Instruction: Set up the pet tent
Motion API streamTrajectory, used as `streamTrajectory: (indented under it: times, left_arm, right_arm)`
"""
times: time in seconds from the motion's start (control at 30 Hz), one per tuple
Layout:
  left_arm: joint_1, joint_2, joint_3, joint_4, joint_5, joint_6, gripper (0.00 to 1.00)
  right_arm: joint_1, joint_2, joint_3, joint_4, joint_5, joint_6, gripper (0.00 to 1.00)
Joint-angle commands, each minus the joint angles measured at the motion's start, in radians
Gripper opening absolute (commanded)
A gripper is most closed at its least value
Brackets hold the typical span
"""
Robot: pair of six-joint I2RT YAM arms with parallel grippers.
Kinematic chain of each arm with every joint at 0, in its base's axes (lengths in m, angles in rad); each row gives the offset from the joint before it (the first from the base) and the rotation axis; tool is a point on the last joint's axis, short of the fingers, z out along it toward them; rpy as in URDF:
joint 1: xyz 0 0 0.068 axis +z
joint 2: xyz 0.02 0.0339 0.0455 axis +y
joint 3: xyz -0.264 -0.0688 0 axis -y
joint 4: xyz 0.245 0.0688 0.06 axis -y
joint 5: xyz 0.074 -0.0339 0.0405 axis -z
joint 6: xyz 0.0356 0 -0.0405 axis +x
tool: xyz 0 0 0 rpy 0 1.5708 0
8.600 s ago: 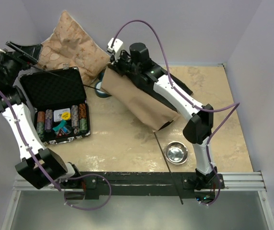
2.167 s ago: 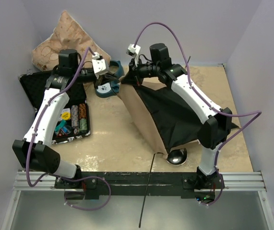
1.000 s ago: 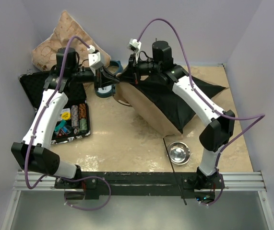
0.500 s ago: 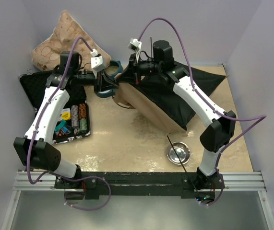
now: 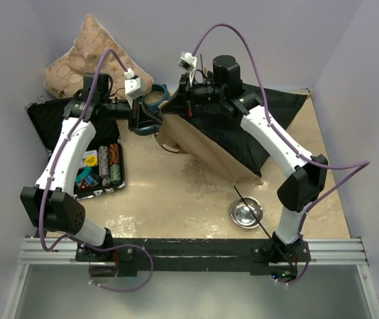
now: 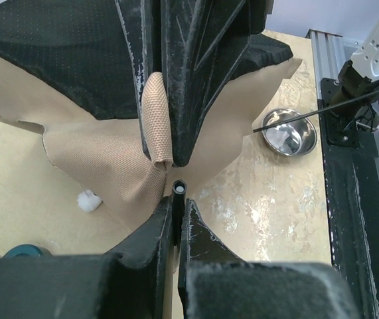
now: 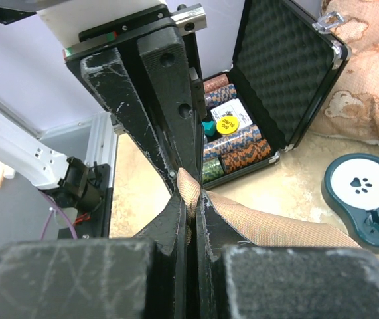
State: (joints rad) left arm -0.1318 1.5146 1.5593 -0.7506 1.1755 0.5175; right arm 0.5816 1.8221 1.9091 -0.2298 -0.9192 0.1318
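Observation:
The pet tent lies collapsed mid-table, tan outside with its black lining spread toward the back right. My right gripper is shut on a fold of tan fabric at the tent's left tip. My left gripper faces it tip to tip and is shut on the end of a thin dark pole. In the left wrist view the white pom-pom rests by the fabric edge. A loose pole slants over the steel bowl.
A steel bowl sits near the front right. An open black case with poker chips lies at the left. A teal feeder sits just behind the grippers. The star-patterned pillow leans in the back left corner.
The tent has swung toward the back right, its black lining spreading further to the wall. The loose pole has shifted right over the bowl. The right gripper keeps its hold, and the left one has closed.

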Motion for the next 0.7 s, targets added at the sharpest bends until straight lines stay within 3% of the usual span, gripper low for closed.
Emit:
streamTrajectory:
  times: [0.0,0.3,0.67]
  left_arm:
    - [-0.002,0.073,-0.021,-0.162,-0.155,0.003,0.00]
    - [-0.011,0.079,-0.004,-0.156,-0.157,-0.013,0.00]
    - [-0.025,0.070,-0.007,-0.156,-0.158,-0.005,0.00]
  right_arm:
    - [0.027,-0.175,0.091,0.241,-0.112,-0.018,0.00]
    - [0.067,-0.161,0.117,0.090,-0.083,-0.179,0.00]
    - [0.080,-0.150,0.113,0.026,-0.047,-0.241,0.00]
